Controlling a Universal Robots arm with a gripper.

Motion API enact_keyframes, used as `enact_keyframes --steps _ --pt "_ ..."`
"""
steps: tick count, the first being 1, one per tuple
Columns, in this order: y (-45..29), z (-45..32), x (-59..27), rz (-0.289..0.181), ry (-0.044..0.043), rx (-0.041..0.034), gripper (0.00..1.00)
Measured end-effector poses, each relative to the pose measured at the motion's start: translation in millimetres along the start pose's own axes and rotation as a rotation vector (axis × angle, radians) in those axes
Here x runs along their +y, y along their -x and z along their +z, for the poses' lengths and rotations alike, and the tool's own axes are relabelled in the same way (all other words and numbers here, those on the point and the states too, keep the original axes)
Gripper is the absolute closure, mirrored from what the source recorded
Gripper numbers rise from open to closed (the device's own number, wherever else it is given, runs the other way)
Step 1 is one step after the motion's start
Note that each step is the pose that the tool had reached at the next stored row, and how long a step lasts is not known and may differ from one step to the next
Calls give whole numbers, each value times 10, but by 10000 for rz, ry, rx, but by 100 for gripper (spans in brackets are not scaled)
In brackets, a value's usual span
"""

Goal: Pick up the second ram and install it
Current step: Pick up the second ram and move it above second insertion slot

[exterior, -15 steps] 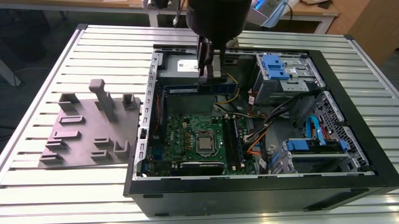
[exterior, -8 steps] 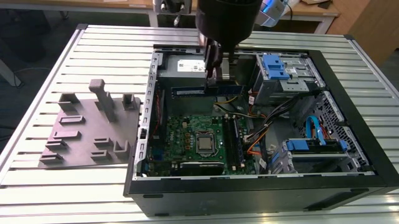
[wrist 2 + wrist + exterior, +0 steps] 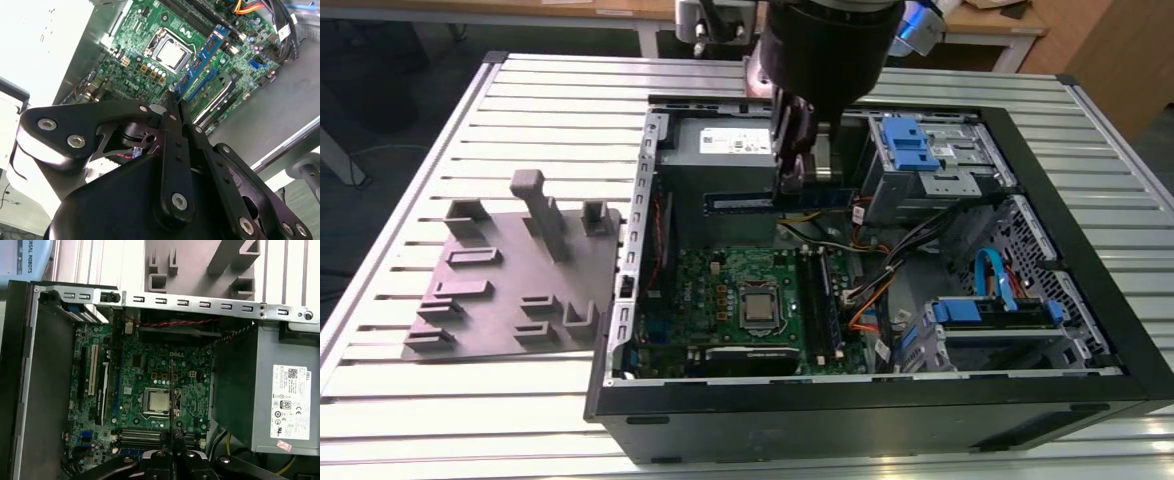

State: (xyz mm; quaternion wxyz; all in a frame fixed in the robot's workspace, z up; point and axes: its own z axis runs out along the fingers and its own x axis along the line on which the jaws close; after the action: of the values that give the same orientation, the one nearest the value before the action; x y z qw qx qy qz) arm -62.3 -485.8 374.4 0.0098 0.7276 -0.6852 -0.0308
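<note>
clamping the second ram, tool hangs beside the labelled power supply.

The second ram, a slim and long dark blue stick, is held level on its long edge in the closed claw, raised above the green motherboard.

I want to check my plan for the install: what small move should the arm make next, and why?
Probably turn the wrist until the second ram runs along the long black slots. The gripper holds it in shut jaws, up inside the open case, and in the first wrist view its thin edge lies crosswise to those slots.
</note>
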Motion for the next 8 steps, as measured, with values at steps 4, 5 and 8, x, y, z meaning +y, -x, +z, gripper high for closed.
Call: enact_keyframes --steps 4,5,8 --pt "-5 43 -61 1 13 -3 86" --pt "-6 59 -71 1 18 -4 86" --pt "-10 111 -112 1 38 -3 86"
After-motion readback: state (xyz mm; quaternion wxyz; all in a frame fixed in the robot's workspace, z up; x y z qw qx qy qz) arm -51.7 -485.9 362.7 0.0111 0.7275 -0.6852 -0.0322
